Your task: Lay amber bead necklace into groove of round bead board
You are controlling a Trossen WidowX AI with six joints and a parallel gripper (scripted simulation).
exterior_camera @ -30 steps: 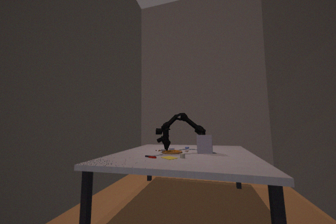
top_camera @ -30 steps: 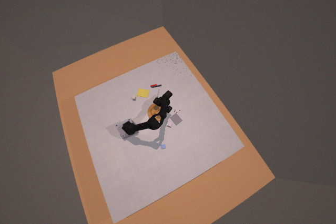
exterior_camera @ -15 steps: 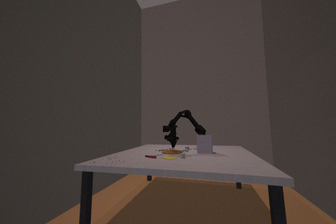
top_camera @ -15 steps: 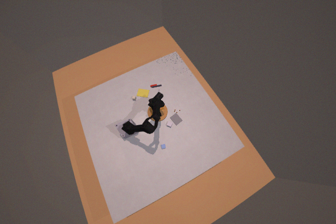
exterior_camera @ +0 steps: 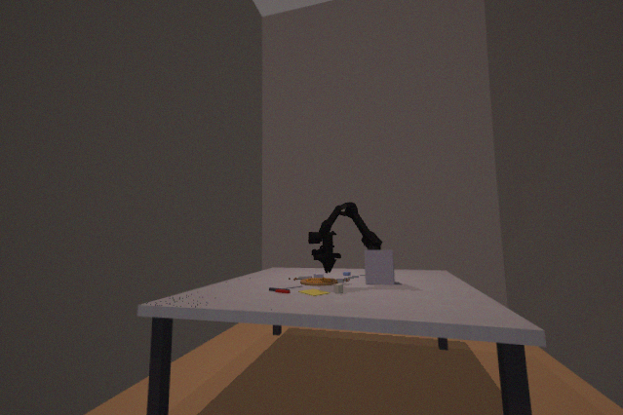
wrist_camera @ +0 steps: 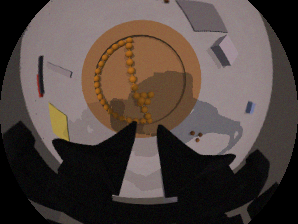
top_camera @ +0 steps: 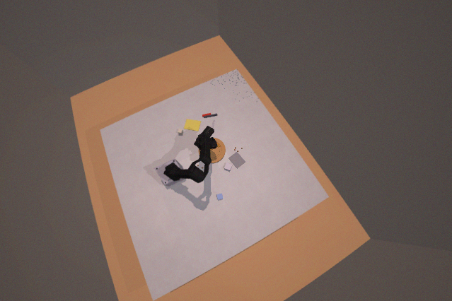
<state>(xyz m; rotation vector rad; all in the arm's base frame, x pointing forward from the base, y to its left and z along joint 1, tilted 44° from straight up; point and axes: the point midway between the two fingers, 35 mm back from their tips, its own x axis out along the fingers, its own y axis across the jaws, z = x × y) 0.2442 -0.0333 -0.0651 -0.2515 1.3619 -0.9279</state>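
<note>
The round bead board (top_camera: 222, 151) (exterior_camera: 318, 282) (wrist_camera: 193, 65) lies flat on the table. The amber bead necklace (wrist_camera: 97, 79) lies on it. In the wrist view one run of beads follows the left half of the ring groove, from the top to the bottom. The other run crosses the inside of the ring from the top down, with a small bunch of beads low in the middle. The groove's right half shows no beads. My gripper (exterior_camera: 328, 271) (wrist_camera: 147, 125) is partly open and empty, raised above the board. In the top view the arm hides the fingertips.
Beyond the board lie a grey square (top_camera: 236, 160) (wrist_camera: 202, 16), a pale block (top_camera: 228, 166) (wrist_camera: 227, 50) and a blue block (top_camera: 219, 196) (wrist_camera: 250, 107). Small brown beads (top_camera: 235, 148) lie loose nearby. A yellow note (top_camera: 192, 124) (wrist_camera: 59, 122), cream block (top_camera: 180, 132) and red-and-black pen (top_camera: 209, 115) lie opposite.
</note>
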